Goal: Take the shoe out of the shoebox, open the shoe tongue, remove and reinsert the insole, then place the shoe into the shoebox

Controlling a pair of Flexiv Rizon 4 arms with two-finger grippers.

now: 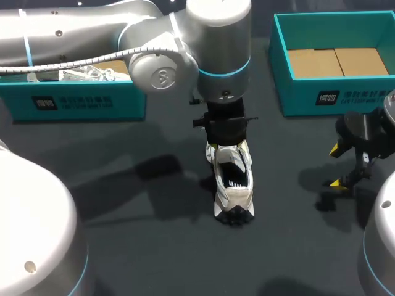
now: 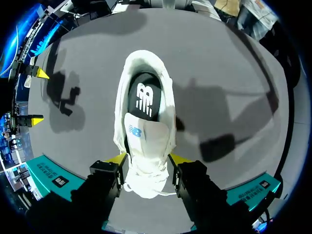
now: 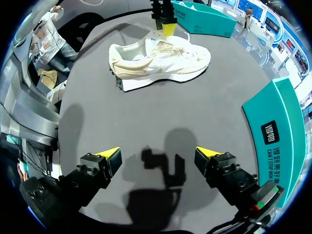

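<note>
A white shoe [image 1: 234,191] stands upright on the dark table [image 1: 154,246] near the middle, its heel toward me. Its black insole [image 2: 145,97] shows inside the opening, behind the raised white tongue [image 2: 141,131]. My left gripper [image 1: 227,148] comes down from above over the shoe's front part. In the left wrist view its yellow fingertips [image 2: 118,157] sit on both sides of the shoe [image 2: 146,165], but the left gripper [image 2: 148,158] is still closing and not yet shut on it. My right gripper [image 1: 338,166] hangs open to the right, well apart from the shoe [image 3: 161,61], with nothing in it [image 3: 158,156].
A teal shoebox [image 1: 333,92] with a cardboard floor stands at the back right. A second teal box [image 1: 74,102] at the back left holds something white and lies partly under my left arm. Bare table lies in front of the shoe.
</note>
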